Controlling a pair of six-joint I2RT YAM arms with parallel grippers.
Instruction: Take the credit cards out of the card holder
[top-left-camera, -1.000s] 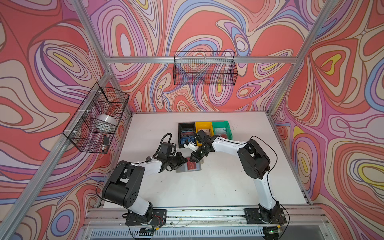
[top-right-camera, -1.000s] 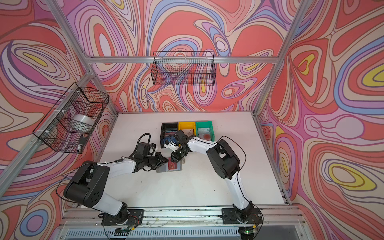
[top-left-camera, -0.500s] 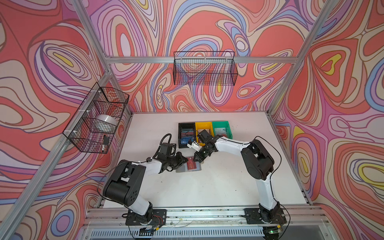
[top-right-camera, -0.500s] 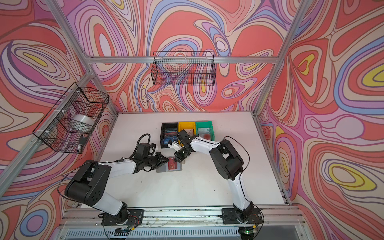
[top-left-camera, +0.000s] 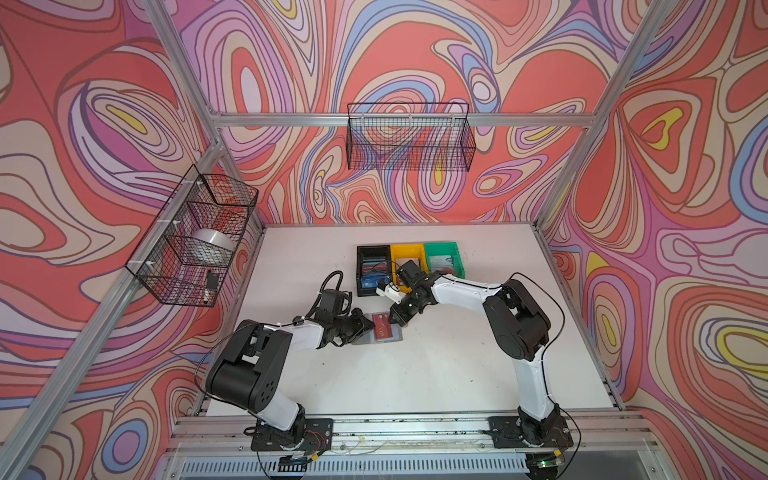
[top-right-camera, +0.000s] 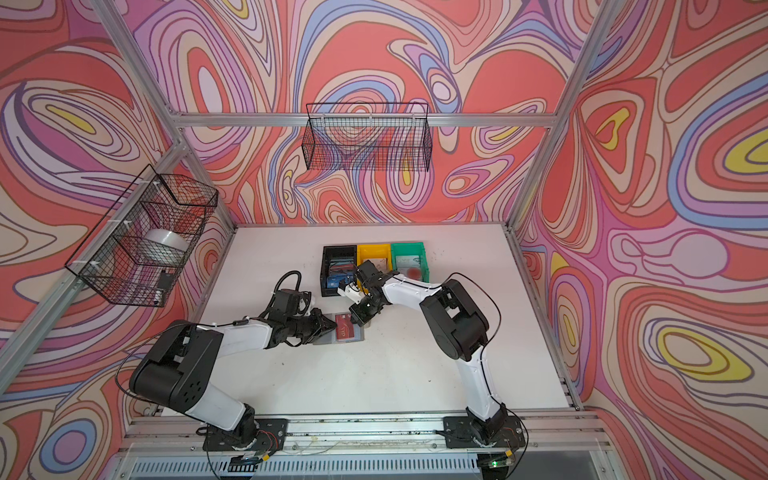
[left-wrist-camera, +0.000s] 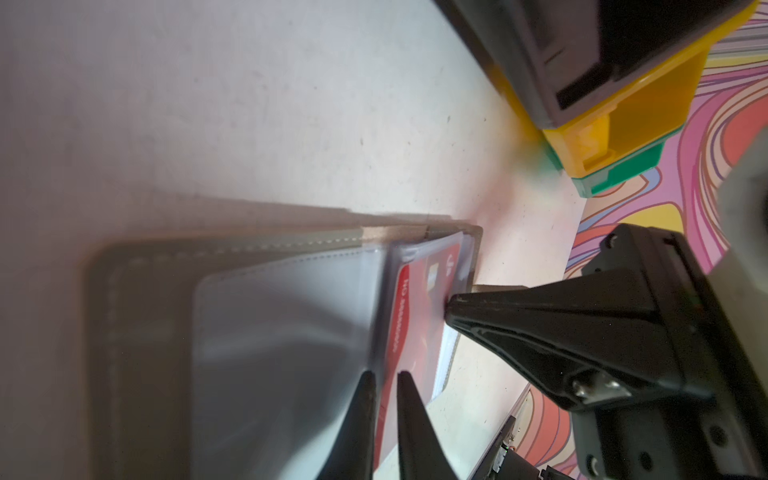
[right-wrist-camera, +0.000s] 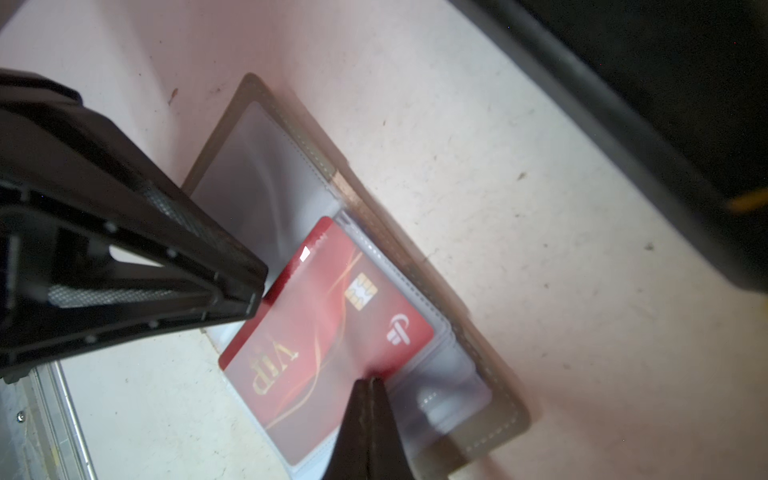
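The grey card holder (top-left-camera: 395, 337) lies open on the white table, with a red credit card (right-wrist-camera: 316, 316) partly in a translucent sleeve. My left gripper (left-wrist-camera: 385, 376) reaches in from the left. Its fingertips stand a narrow gap apart, open around the edge of the red credit card (left-wrist-camera: 409, 316) and its sleeve. My right gripper (right-wrist-camera: 372, 380) is shut with nothing held, and its tip rests on the sleeve at the far end of the card. In both top views the two grippers (top-left-camera: 372, 325) (top-left-camera: 394, 320) meet over the card holder (top-right-camera: 357, 338).
Black (top-left-camera: 361, 253), yellow (top-left-camera: 405, 251) and green (top-left-camera: 455, 253) bins stand in a row just behind the holder, each holding cards. One is blue (top-left-camera: 369, 282) and lies in the black bin. Wire baskets hang on the left (top-left-camera: 191, 237) and back (top-left-camera: 409, 139) walls.
The right arm has shifted slightly. Both gripper tips stay at the card holder, and the red card lies where it was.
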